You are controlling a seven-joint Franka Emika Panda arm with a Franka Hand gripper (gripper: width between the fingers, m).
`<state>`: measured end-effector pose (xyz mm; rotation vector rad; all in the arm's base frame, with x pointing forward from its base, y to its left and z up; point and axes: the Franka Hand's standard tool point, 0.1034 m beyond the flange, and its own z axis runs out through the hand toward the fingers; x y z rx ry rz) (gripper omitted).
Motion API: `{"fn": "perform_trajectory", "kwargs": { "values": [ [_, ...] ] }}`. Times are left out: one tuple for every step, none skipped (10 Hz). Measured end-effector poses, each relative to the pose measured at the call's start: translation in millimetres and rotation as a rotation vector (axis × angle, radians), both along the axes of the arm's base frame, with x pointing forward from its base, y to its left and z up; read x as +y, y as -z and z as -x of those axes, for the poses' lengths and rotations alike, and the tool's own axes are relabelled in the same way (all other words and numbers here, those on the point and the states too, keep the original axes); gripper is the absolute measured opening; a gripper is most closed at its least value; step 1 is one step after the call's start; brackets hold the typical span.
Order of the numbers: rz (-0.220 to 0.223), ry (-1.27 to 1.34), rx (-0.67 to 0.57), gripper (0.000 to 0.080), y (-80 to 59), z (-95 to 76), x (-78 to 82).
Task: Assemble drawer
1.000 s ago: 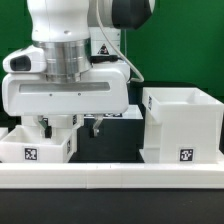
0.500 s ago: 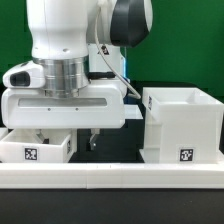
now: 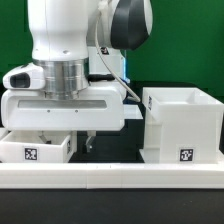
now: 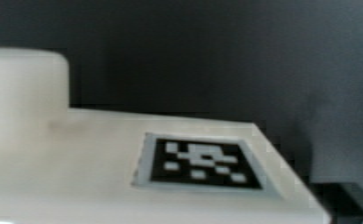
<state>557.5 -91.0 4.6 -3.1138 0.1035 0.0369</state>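
Note:
The white drawer box (image 3: 182,125) stands open-topped at the exterior view's right, with a marker tag on its front. A smaller white drawer part (image 3: 35,147), also tagged, sits at the exterior view's left. My gripper (image 3: 62,141) hangs low over this part's right end. One dark finger (image 3: 88,141) shows just past the part's right edge, clear of it. The other finger is partly hidden behind the part. The jaws stand wide apart and hold nothing that I can see. In the wrist view the part's white top and its tag (image 4: 199,160) fill most of the frame's lower half, very close and blurred.
A white ledge (image 3: 110,172) runs along the front of the table. The dark table top (image 3: 115,150) shows between the two white parts. A green backdrop stands behind. The arm's wide white hand body (image 3: 65,100) blocks much of the middle.
The hand has moved toward the exterior view's left and lower, over the small white part. Since half a second ago it has barely moved.

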Motion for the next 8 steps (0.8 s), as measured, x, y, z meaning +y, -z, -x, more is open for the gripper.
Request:
{"fn": "perform_trajectory", "kwargs": {
  "values": [
    [0.000,-0.001,0.000,0.0269,0.0,-0.1,0.7],
    [0.000,-0.002,0.000,0.0269,0.1,0.0,1.1],
    [-0.001,-0.003,0.001,0.0131,0.3,0.1,2.0],
    [-0.001,-0.005,0.001,0.0044,0.2,-0.1,3.1],
    [-0.001,-0.006,0.001,0.0044,0.1,-0.2,3.7],
    [-0.001,-0.007,0.001,0.0041,-0.1,-0.2,4.1],
    [-0.001,-0.007,-0.001,0.0041,-1.8,-1.0,4.0],
    [-0.001,-0.016,-0.004,0.0041,-4.8,-1.1,3.4]
  ]
}}
